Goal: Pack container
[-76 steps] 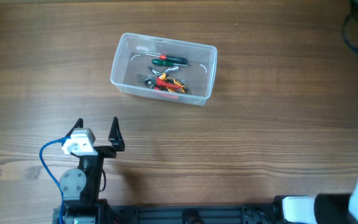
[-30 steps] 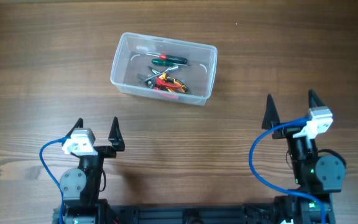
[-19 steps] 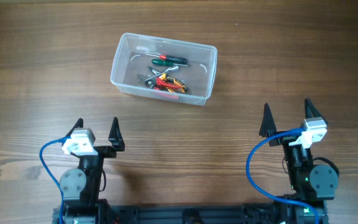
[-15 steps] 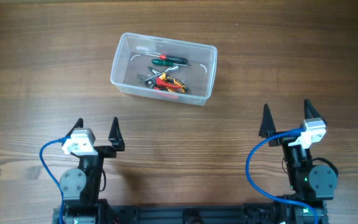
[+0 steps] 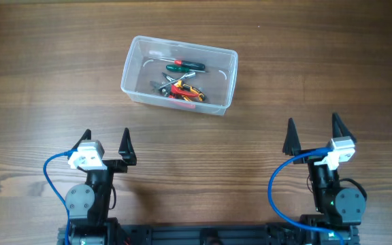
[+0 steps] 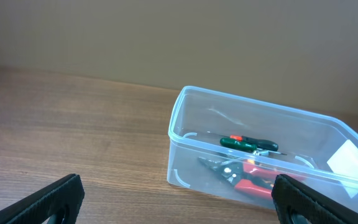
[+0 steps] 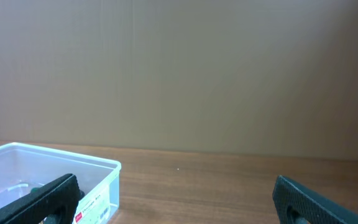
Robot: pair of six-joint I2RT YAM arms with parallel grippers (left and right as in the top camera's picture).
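**Item 1: container (image 5: 136, 71).** Clear rectangular plastic tub with rounded corners and a rim, no lid. It stands upright on the wooden table (image 5: 318, 54), toward 11 o'clock from the table's centre in the overhead view, and is slightly skewed to the table's edges. Nothing grips or touches it. It also shows in the left wrist view (image 6: 191, 155), and its corner appears low left in the right wrist view (image 7: 98, 180).

**Item 2: contents of the tub.**
- Green-handled screwdriver (image 5: 186, 66), lying flat on the 12 o'clock side.
- Red-and-orange-handled pliers (image 5: 186, 92), toward 6 o'clock of the screwdriver.
- Grey metal parts (image 5: 160, 86), just beside the pliers at their 9 o'clock; kind cannot be told.
- White label (image 6: 350, 158) on one wall.

**Item 3: left gripper (image 5: 105, 134).** At the near table edge, with the tub at about its 1 o'clock and well apart. Its fingers are spread wide and hold nothing. A blue cable (image 5: 50, 170) loops beside it.

**Item 4: right gripper (image 5: 312, 120).** At the near edge, with the tub at about its 10 o'clock and well apart. Its fingers are spread wide and hold nothing. A blue cable (image 5: 274, 187) loops on its 9 o'clock side.
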